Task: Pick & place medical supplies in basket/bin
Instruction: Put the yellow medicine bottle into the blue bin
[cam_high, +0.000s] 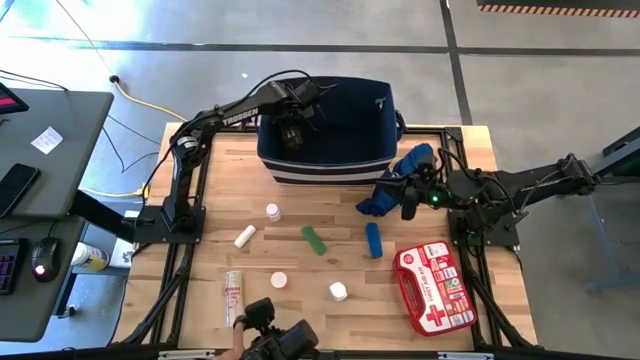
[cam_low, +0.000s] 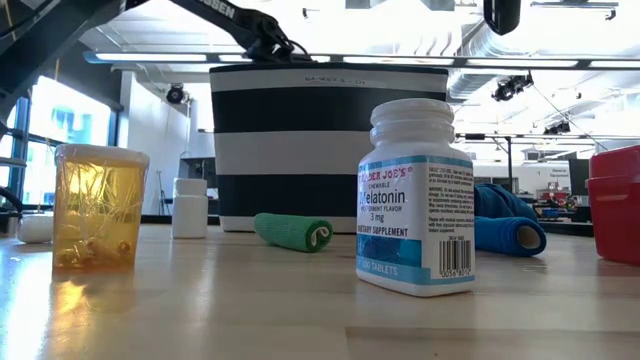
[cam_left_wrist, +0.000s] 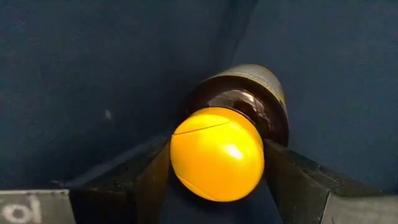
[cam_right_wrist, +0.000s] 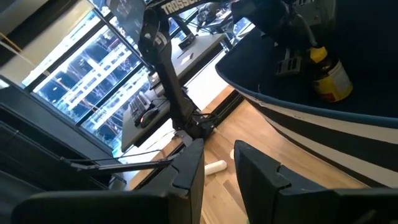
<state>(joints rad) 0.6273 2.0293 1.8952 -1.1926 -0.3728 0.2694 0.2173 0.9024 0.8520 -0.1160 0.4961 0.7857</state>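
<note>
**A:** Left end effector (cam_left_wrist: 214, 186) sits inside the navy bin (cam_high: 330, 165), clenched on the amber yellow-capped bottle (cam_left_wrist: 233, 134); the wrist view shows a finger pressed on each side of the cap end, with the bin's dark cloth all around.

**B:** So the bottle is in the bin at the far middle of the desk (cam_high: 300, 290), but not let go yet?

**A:** Right. I'd judge the drop is the step in hand. Best to lower until the bottle is close to the bin floor, spread the fingers fully, then lift straight up so nothing snags the fabric wall.

**B:** And the right arm?

**A:** Right end effector (cam_high: 408, 200) waits to the right of the bin, beside the royal-blue fabric bundle (cam_high: 400, 180), fingers parted and holding nothing.

**B:** What's left?

**A:** First aid pouch (cam_high: 433, 288) near right, green packet (cam_high: 314, 240) and blue packet (cam_high: 373, 240) mid-desk, and small white bottles (cam_high: 338, 291) toward the near side.
</note>
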